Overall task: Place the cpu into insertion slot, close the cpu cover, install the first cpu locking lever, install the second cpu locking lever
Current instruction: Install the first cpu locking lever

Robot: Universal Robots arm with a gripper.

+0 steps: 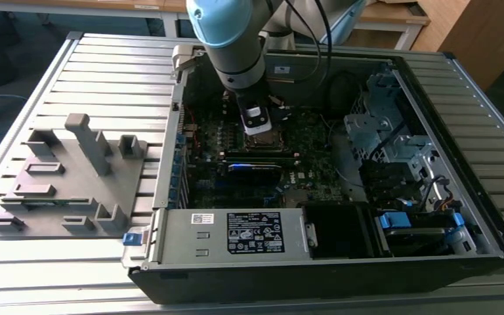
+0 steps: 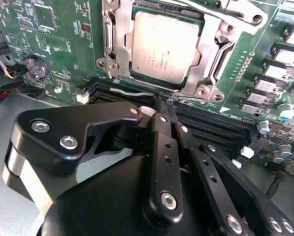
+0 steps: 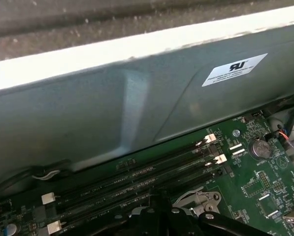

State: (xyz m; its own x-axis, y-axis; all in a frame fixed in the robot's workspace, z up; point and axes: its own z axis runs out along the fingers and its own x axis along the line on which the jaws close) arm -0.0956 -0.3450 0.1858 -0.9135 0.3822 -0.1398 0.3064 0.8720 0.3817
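The cpu [image 2: 164,42], a silvery square chip, lies in the insertion slot [image 2: 137,78] on the green board. The cpu cover [image 2: 212,54], a silvery frame, lies flat around it. One locking lever [image 2: 129,91], a thin wire, runs along the socket's edge toward my gripper [image 2: 161,104]. A second lever [image 2: 225,14] crosses the socket's far side. My black fingers are shut, with their tips touching the wire lever's end. In the exterior view the gripper [image 1: 256,128] hangs just over the socket [image 1: 268,142] inside the computer case.
Long black memory slots [image 2: 206,123] run right beside the socket, under my fingertips. A coin battery [image 2: 34,68] and cables sit nearby. The case wall [image 3: 137,108] stands close. Drive bays [image 1: 392,144] and a power supply [image 1: 234,233] fill the case. A grey fixture [image 1: 68,177] lies outside.
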